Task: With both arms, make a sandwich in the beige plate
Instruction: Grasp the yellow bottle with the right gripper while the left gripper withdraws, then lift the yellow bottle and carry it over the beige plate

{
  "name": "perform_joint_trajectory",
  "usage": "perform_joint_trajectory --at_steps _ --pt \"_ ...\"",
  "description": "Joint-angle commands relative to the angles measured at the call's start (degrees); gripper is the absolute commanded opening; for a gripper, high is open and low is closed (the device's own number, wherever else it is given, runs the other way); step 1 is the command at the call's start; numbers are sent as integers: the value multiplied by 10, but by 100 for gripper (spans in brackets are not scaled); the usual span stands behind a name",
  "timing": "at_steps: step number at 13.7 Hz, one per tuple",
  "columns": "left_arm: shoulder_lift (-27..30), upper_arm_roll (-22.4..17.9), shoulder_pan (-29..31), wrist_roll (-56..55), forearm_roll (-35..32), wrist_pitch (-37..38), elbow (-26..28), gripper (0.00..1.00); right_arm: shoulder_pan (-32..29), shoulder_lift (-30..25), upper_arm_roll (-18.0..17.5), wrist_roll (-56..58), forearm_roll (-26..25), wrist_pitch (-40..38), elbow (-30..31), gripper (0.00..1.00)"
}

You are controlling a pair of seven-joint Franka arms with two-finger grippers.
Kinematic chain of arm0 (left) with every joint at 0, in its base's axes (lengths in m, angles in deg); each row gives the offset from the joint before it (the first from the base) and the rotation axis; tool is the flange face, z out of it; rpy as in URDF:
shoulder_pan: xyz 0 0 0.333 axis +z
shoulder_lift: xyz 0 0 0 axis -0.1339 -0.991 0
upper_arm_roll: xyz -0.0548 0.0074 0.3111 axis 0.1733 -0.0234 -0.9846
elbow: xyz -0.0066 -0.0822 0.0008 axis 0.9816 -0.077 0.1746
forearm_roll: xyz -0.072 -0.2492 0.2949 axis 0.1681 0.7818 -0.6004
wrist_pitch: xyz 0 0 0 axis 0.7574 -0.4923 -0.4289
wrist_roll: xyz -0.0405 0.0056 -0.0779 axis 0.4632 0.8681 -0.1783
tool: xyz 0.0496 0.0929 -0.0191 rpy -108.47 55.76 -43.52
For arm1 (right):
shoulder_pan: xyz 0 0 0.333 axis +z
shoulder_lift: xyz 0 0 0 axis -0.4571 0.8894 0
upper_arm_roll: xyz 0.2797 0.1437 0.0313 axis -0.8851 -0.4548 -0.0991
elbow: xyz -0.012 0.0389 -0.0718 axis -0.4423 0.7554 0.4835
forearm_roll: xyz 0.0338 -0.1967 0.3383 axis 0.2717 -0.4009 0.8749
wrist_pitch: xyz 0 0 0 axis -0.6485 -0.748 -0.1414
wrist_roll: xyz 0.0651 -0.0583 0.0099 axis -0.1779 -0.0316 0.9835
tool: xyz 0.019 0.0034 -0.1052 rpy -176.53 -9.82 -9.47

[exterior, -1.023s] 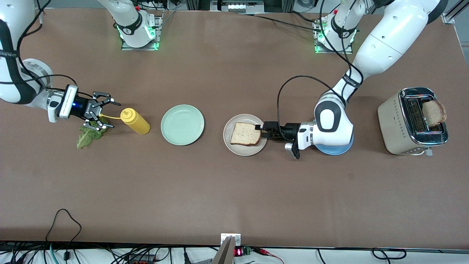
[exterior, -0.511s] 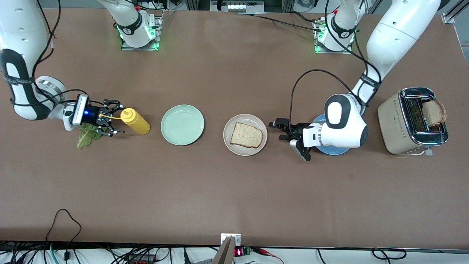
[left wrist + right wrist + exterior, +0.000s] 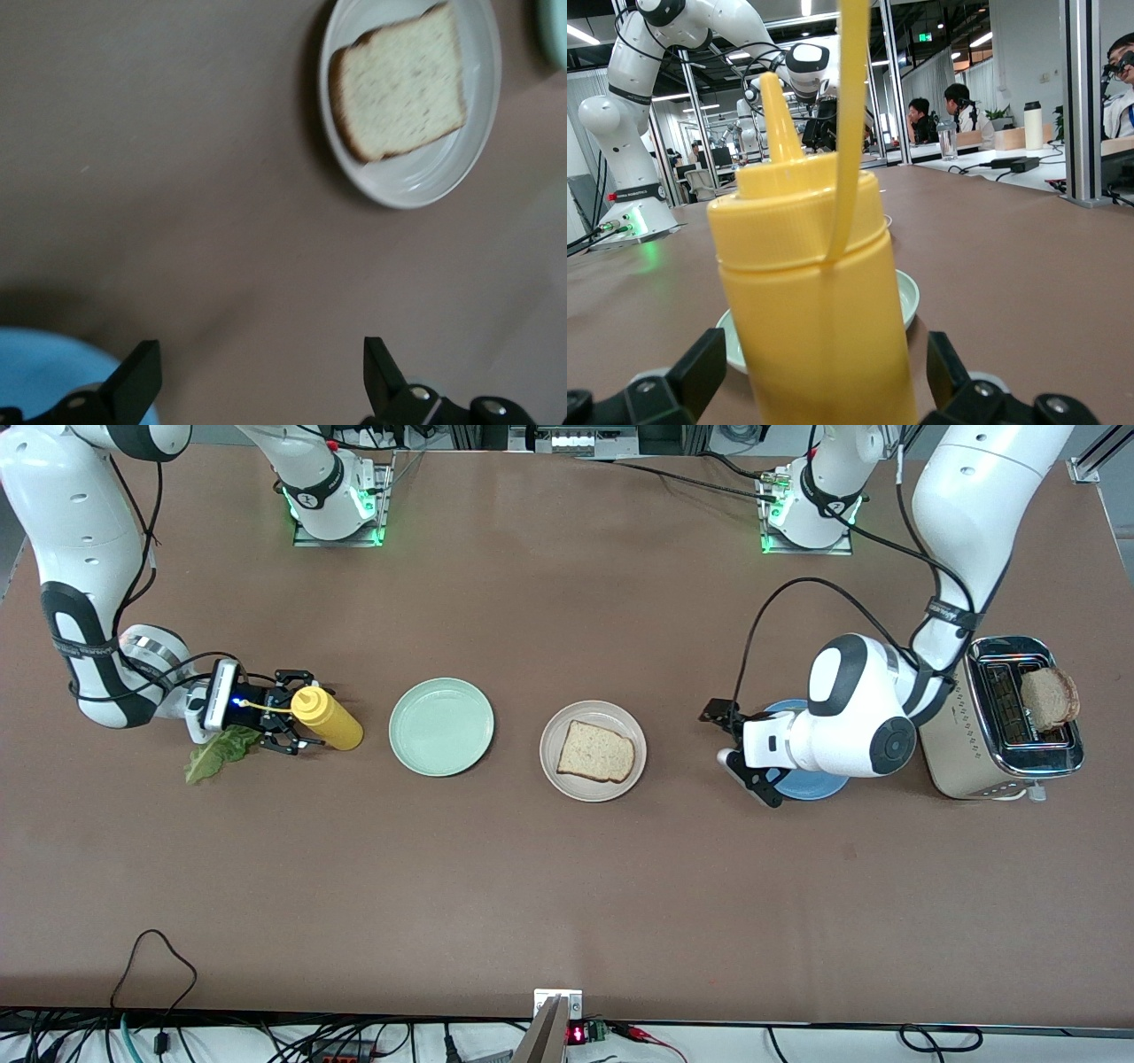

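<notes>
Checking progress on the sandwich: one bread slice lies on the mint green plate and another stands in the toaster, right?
Not quite. In the front view the bread slice lies on the beige plate, not the mint green plate, which holds nothing. The other slice does stand in the toaster.

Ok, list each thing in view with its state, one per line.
bread slice: flat on the beige plate
second bread slice: sticking up from toaster
lettuce leaf: on table
mustard bottle: upright
left gripper: open
right gripper: open around bottle
</notes>
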Motion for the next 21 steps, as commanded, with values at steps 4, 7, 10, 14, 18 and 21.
perform_joint_trajectory --at_steps 4,7,10,14,18,21 --pt "28 -9 -3 -47 -147 159 -85 100 16 6 -15 10 3 -8 -50 57" --pt "57 -26 -2 -49 -175 220 -114 100 25 5 -14 10 1 -3 -50 23" --pt "120 -45 -2 -87 -178 262 -115 100 57 -15 -10 -2 -15 25 -92 22" --pt "178 -51 -2 -188 -179 326 -154 100 126 -61 -9 -81 -55 151 -146 21" --pt "185 -87 -8 -213 -181 395 -238 100 211 -78 -10 -206 -152 282 -222 21" --pt "251 -190 -63 -249 -170 319 -180 100 267 -76 -10 -331 -236 356 -271 21"
